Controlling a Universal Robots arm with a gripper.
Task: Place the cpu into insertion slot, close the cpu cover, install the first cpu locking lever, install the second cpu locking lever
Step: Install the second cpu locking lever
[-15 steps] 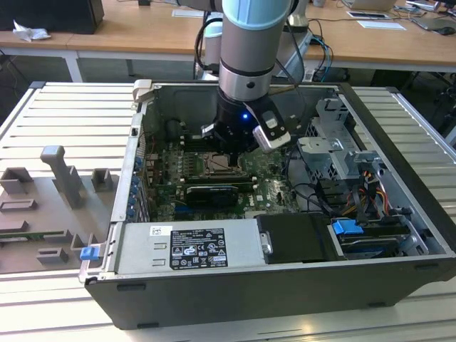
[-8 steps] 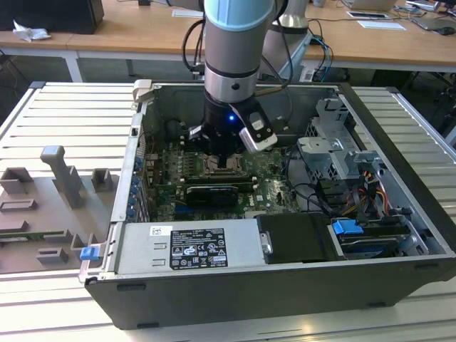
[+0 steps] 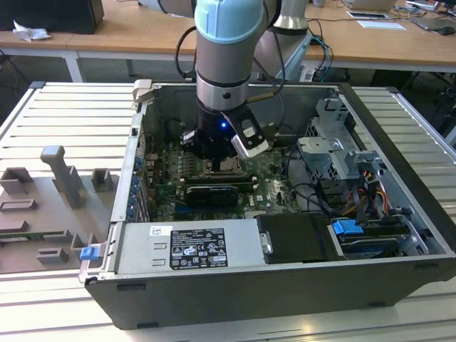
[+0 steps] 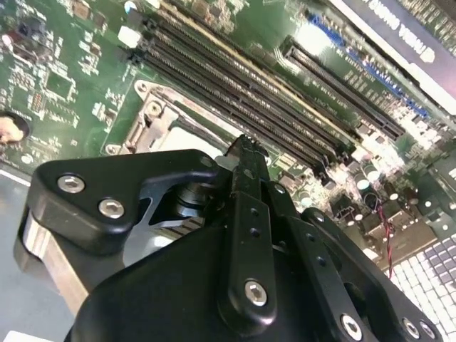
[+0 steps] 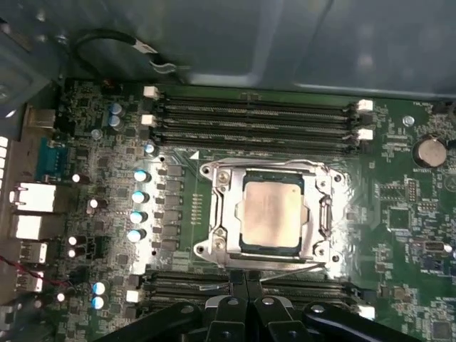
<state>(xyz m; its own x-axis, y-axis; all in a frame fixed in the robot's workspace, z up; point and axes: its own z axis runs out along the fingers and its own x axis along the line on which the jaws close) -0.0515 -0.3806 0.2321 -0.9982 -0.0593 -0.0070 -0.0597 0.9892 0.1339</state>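
While the arm hangs inside the open computer case, the cpu sits in the slot on the green board, with the cover lying flat around it. The pincer hovers just beside the slot, its fingers pressed together, holding nothing.
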